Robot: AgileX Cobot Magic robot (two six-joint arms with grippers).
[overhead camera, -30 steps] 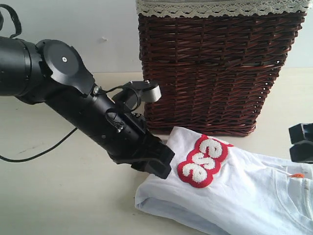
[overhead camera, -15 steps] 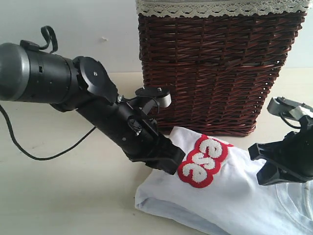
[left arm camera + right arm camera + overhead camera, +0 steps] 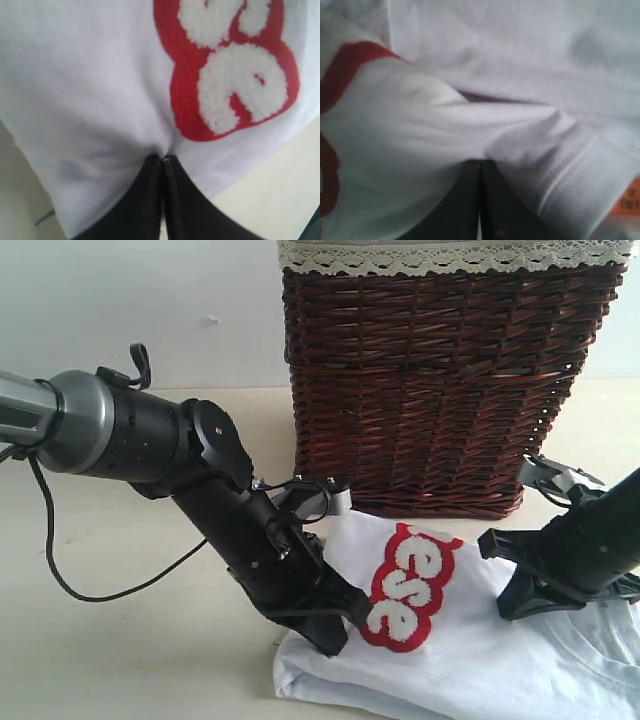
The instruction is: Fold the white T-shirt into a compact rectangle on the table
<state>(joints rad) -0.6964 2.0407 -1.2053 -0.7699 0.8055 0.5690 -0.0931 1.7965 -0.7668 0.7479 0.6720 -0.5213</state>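
White T-shirt [image 3: 470, 665] pinched now (L-gripper [image 3: 163, 160], R-gripper [image 3: 479, 162]).

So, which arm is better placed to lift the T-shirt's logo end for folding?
Left, probably: the left jaws pinch the white T-shirt right beside the red logo; the right jaws grip cloth nearer the orange collar tag.

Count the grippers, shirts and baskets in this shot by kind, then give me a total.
Grippers: 2 (left gripper and right gripper, each shut on a pinch of the shirt)
Shirts: 1 (white T-shirt)
Baskets: 1 (dark brown wicker basket)
Total: 4
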